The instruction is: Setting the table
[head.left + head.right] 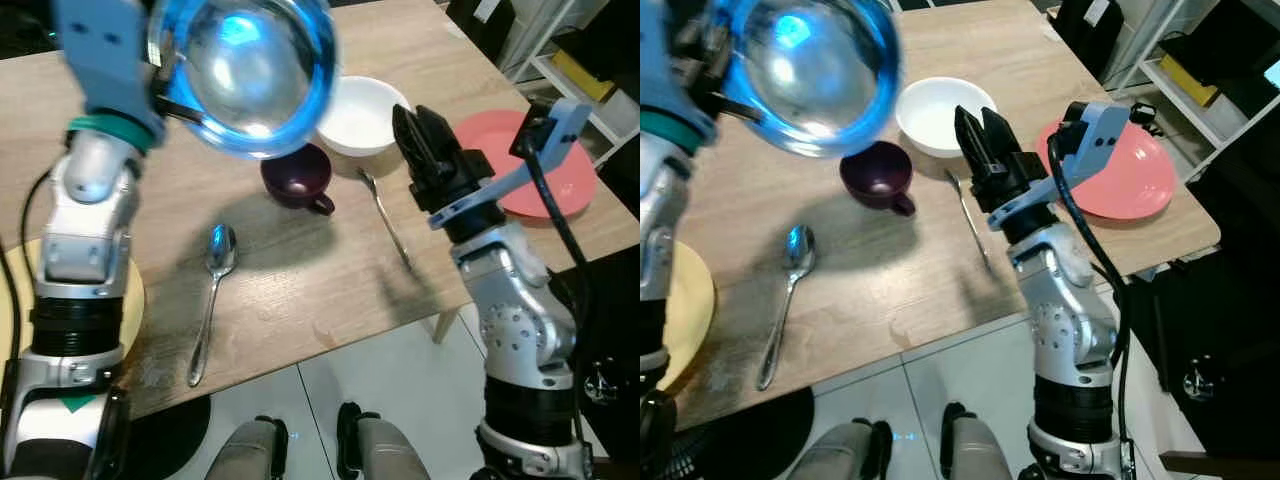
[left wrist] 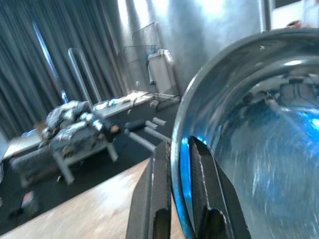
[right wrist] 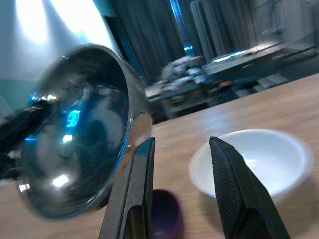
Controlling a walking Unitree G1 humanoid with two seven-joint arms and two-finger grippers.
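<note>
Counter (image 1: 300,290): wooden, I see a yellow plate (image 1: 128,300) at its left edge.
Left pincer (image 2: 178,199): clamped on the rim of a metal bowl (image 1: 245,70), held above the counter.
Middle: big spoon (image 1: 212,290), purple cup (image 1: 298,178), white bowl (image 1: 362,115), fork.
Right pincer (image 3: 182,186): fingers apart, holding nothing, near the white bowl.
Right edge: pink plate (image 1: 1130,180).

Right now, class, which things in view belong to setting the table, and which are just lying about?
Job: shiny steel bowl held in left pincer; white bowl; purple cup; one metal spoon and one fork; pink plate; yellow plate.

Lying about: white shelving.
</note>
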